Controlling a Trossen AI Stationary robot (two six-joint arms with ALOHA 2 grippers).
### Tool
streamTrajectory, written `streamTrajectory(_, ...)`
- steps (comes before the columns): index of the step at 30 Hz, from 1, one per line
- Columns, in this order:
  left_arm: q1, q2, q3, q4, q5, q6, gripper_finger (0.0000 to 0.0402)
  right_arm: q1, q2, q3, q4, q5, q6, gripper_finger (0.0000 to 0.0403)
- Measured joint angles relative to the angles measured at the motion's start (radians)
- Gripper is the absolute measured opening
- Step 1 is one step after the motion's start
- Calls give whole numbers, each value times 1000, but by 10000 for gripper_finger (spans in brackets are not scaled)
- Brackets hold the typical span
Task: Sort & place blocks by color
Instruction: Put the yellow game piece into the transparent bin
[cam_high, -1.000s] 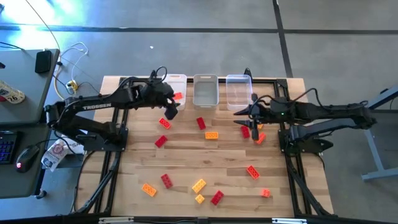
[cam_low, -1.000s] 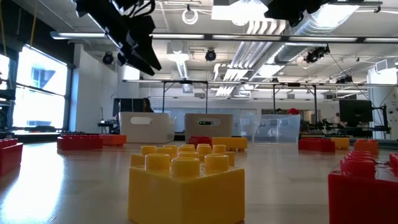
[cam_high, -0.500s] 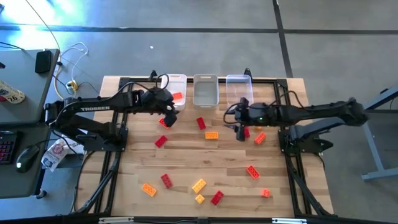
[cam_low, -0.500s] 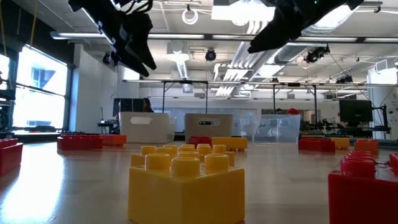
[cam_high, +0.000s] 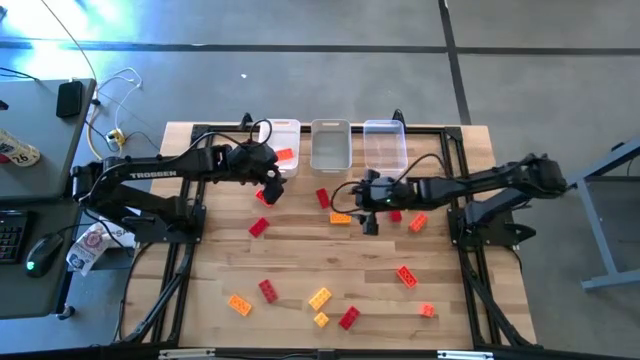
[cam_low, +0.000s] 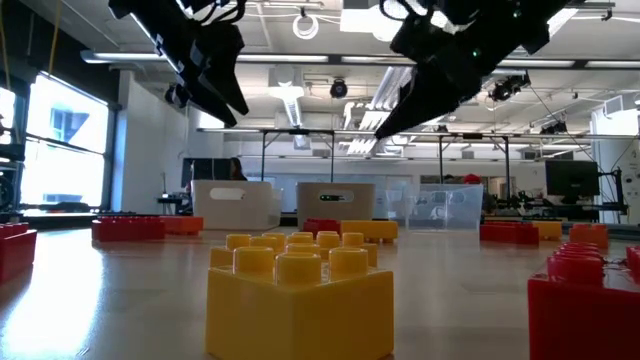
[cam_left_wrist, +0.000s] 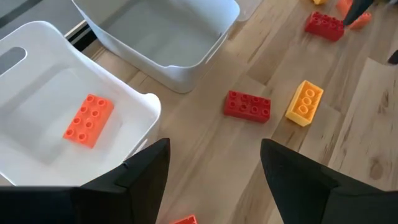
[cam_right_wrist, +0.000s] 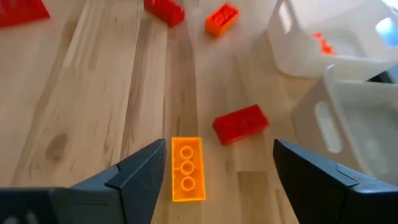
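Only one small orange plastic brick (cam_left_wrist: 87, 121) lies in the white plastic bin (cam_high: 283, 133) at upper middle (many bricks wait on the wooden table (cam_high: 300, 250)), while the right claw (cam_right_wrist: 214, 180) hangs wide above a yellow brick (cam_right_wrist: 187, 168) and the left claw (cam_left_wrist: 211, 177) gapes empty.

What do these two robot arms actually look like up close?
Both are dark, jointed metal arms. The left arm carries white TROSSEN lettering, and black cables loop near each wrist. Each ends in a tool with two broad, flat black fingers.
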Motion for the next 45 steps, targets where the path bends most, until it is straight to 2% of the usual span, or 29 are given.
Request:
streamTrajectory(5,0,0,0,-1,0,0,237,0,87,0,39,-42,0,284)
streamTrajectory(18,0,0,0,-5,1,1,237,0,297,0,121,-45,0,284)
streamTrajectory(26,0,1,0,-5,3,0,237,0,369,0,142,-47,35,279)
streamTrajectory(31,0,1,0,-5,4,0,237,0,384,2,148,-81,65,228)
streamTrajectory(37,0,1,0,-5,4,0,237,1,385,2,150,-96,65,115)
streamTrajectory(45,0,1,0,-5,6,3,237,0,348,-3,114,-73,64,113)
